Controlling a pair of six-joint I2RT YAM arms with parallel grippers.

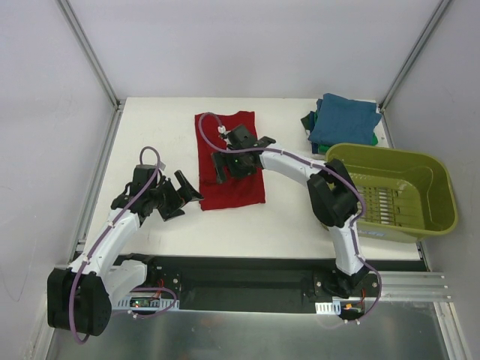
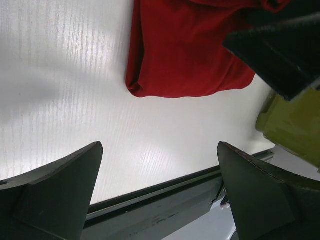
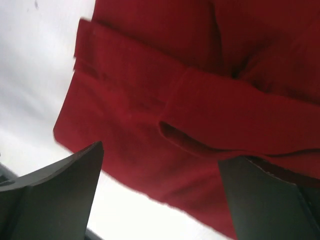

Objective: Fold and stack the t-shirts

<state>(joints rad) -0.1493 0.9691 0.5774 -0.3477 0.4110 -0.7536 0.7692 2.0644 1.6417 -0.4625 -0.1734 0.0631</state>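
Two arms reached inward from their bases at the near edge of the white table [image 1: 285, 217] in the overhead view. The left arm angled up and to the right, its left gripper [image 1: 182, 199] stopped just beside the lower left corner of the dark red t-shirt [image 1: 229, 191], fingers spread wide and empty. The right arm bent at the elbow and stretched leftward, its right gripper [image 1: 238, 156] poised over the middle of that shirt, fingers likewise wide apart with nothing between them. The shirt lay folded into a long strip at the table's centre. A teal-blue folded t-shirt [image 1: 343, 120] sat atop a dark green one [image 1: 310, 122] at the far right corner, touching the olive-green basket [image 1: 431, 187] at the right edge. White walls [image 1: 225, 45] and metal frame posts [image 1: 90, 52] enclosed the table.

Seen from the left wrist, the left gripper [image 2: 158, 150] stood wide open above bare table [image 2: 65, 75], both fingers [image 2: 55, 195] clear of the cloth. The red shirt [image 2: 190, 50] lay beyond them, its rounded folded corner nearest. Part of the basket [image 2: 295, 125] showed at right, beneath a dark arm part [image 2: 280, 55].

Seen from the right wrist, the right gripper [image 3: 160, 155] hung open over the red shirt [image 3: 150, 75], which filled most of the view. A folded layer [image 3: 240, 115] lay across it, and white table [image 3: 30, 60] showed at left.
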